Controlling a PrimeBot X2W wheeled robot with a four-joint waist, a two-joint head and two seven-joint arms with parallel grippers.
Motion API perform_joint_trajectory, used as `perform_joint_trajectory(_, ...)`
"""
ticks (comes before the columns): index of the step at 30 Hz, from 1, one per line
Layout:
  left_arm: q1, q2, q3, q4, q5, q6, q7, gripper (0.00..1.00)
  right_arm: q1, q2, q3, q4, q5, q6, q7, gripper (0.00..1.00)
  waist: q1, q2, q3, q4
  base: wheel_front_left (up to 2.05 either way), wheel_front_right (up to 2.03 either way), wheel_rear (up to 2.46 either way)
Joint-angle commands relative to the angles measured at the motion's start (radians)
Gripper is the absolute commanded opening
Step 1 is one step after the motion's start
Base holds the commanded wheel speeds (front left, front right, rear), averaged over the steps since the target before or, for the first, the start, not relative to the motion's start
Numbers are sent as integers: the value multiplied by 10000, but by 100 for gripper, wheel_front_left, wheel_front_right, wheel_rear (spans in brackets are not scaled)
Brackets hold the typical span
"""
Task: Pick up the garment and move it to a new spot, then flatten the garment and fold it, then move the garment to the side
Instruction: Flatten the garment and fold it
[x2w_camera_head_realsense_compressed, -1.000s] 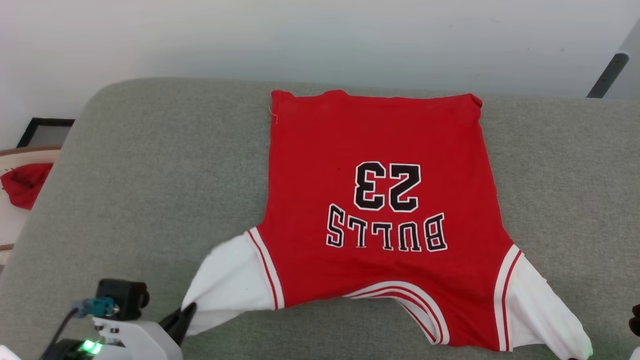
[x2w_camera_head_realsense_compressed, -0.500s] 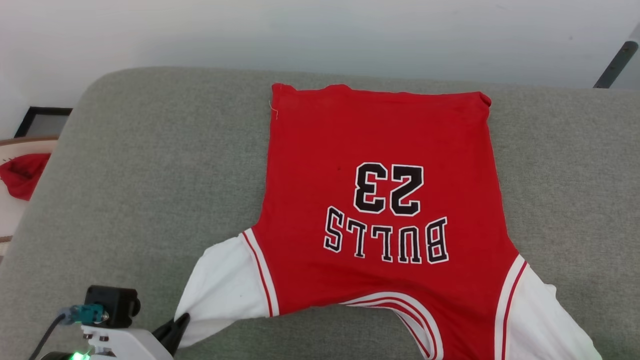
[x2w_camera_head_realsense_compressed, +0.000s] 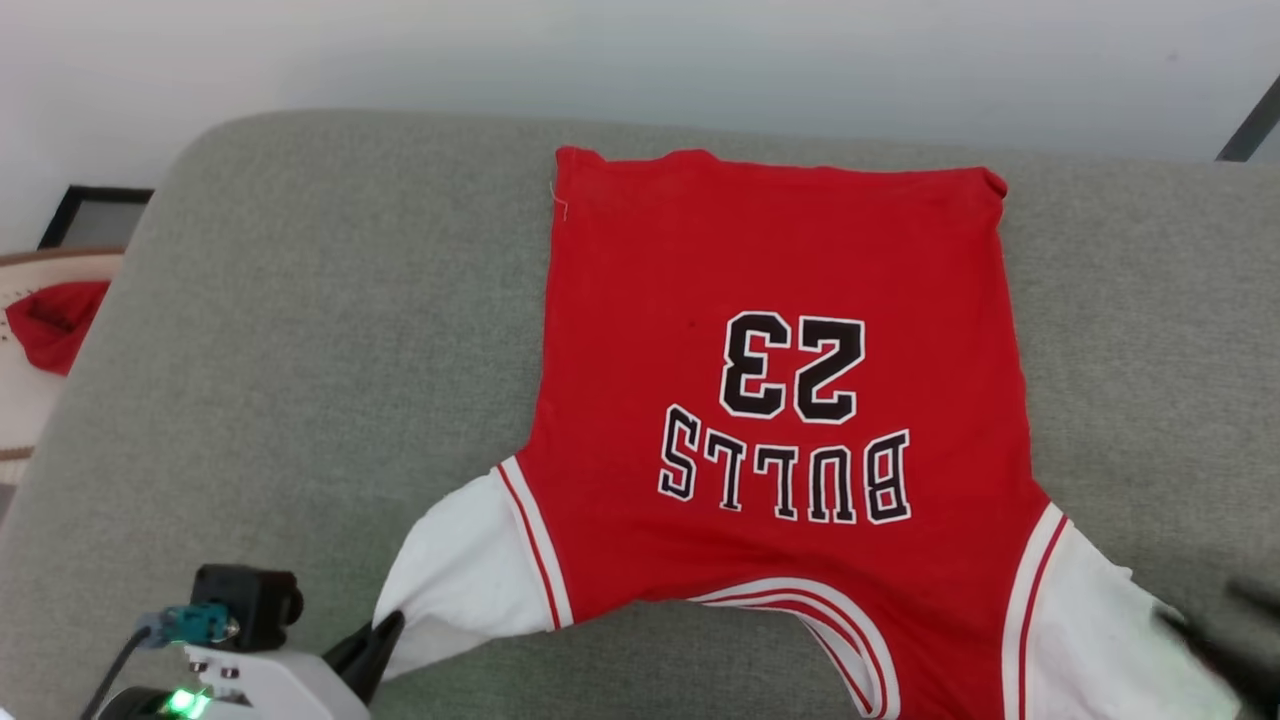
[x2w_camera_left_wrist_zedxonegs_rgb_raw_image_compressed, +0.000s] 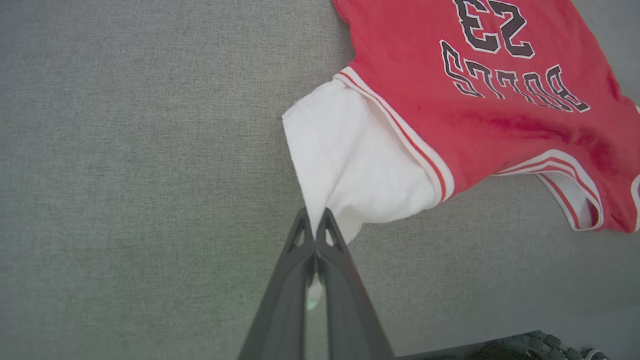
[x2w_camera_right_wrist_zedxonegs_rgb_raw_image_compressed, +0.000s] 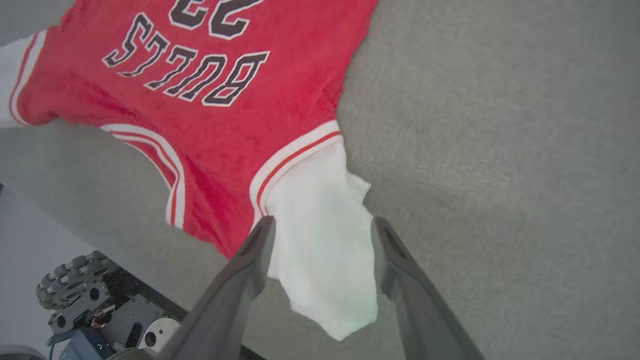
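**Q:** Where is the red basketball T-shirt with white sleeves and black "BULLS 23" lettering (x2w_camera_head_realsense_compressed: 780, 300)?

**A:** It is spread print-up on the grey upholstered cushion (x2w_camera_head_realsense_compressed: 300, 300), right of centre. Its long axis runs from near edge to far edge, hem at the far edge, collar and sleeves at the near edge.

**Q:** And the end effectors?

**A:** The left end effector (x2w_camera_left_wrist_zedxonegs_rgb_raw_image_compressed: 314, 216) is clamped on the tip of the left white sleeve (x2w_camera_left_wrist_zedxonegs_rgb_raw_image_compressed: 350, 160). The right end effector (x2w_camera_right_wrist_zedxonegs_rgb_raw_image_compressed: 324, 225) has its fingers apart and straddles the right white sleeve (x2w_camera_right_wrist_zedxonegs_rgb_raw_image_compressed: 325, 280) without gripping it. Each sleeve lies directly ahead of its own arm, so I judge the next fold goes inward, across the axis.

White wrist housing (x2w_camera_head_realsense_compressed: 270, 688), green light (x2w_camera_head_realsense_compressed: 180, 698), teal plug (x2w_camera_head_realsense_compressed: 195, 622), dark tapered gripper fingers (x2w_camera_left_wrist_zedxonegs_rgb_raw_image_compressed: 285, 300).
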Motion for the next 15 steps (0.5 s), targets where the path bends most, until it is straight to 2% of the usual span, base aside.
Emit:
perform_joint_trajectory(1,-140,-171,-18,42,109,-129,-95,0,-630,-118,-25,-20,-178,-11,-245,100,0,0,174,115,0,0,0)
perform_joint_trajectory(6,-423,-564,-134,254,348,-371,-173,0,-2699,-484,448,643,-980,-11,-1157,100,0,0,582,341,0,0,0)
perform_joint_trajectory(13,-1052,-1234,-320,661,723,-852,-180,0,-6054,-522,1641,3483,-1608,-11,-2196,100,0,0,1369,901,0,0,0)
perform_joint_trajectory(15,-1163,-1345,-360,727,783,-949,-156,0,-6475,-585,1823,3942,-1684,-11,-2266,100,0,0,1493,1024,0,0,0)
